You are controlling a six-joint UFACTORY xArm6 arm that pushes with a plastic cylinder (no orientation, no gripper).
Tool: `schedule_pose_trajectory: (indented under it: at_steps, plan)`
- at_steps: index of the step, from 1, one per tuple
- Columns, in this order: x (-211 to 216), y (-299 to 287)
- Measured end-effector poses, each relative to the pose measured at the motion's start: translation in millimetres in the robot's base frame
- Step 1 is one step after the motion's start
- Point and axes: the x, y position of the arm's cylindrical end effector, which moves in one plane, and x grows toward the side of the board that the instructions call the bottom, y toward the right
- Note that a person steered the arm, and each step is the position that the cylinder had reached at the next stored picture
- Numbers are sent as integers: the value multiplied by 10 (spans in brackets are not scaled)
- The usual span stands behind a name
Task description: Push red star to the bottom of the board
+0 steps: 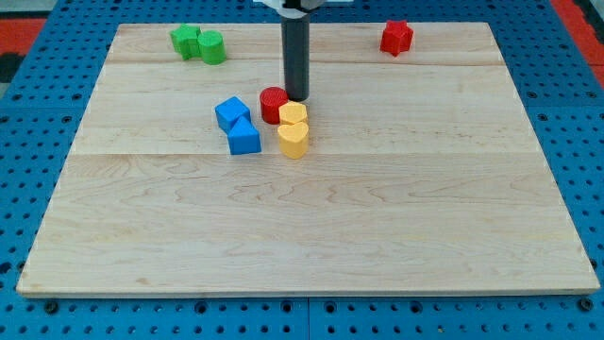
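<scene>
Wooden and pale, the worktop point(311, 236) carries every block in its upper half, so the bottom edge lies bare. Going from the view's left: two green blocks point(198, 43) sit touching each other near the top-left corner, their shapes hard to make out. Toward the middle, a blue cube point(231, 112) touches a blue wedge-like block point(243, 138) just below it. Next comes a red cylinder point(274, 103), and my tip point(296, 98) stands just beside it on its right, touching or nearly so. Directly under the tip are two yellow blocks point(293, 115), one point(293, 140) below the other, touching. Far off near the top-right corner sits the red star point(396, 37), well apart from my tip and from everything else.

As I judge it, the task's push has not begun; the approach to the star is the step in hand. The next move calls for bringing the tip up and to the view's right, round to the star's top side between it and the top edge, then pushing straight down toward the bottom edge. That lane looks free of other blocks.

No gripper exists on this arm, only the rod, so nothing is held or released. No brand, label or readable writing shows anywhere.
</scene>
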Motion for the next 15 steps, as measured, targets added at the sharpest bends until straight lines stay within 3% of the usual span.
schedule_pose_trajectory:
  at_steps: [1,3,5,6,7,10,11,13,14,15]
  plan:
    - [-307,424]
    - [-1004,639]
    - [-1418,862]
    - [-1372,1229]
    - [-858,1402]
    - [-925,2197]
    - [-600,2331]
    - [-374,2272]
    - [-628,2184]
    - [-412,1623]
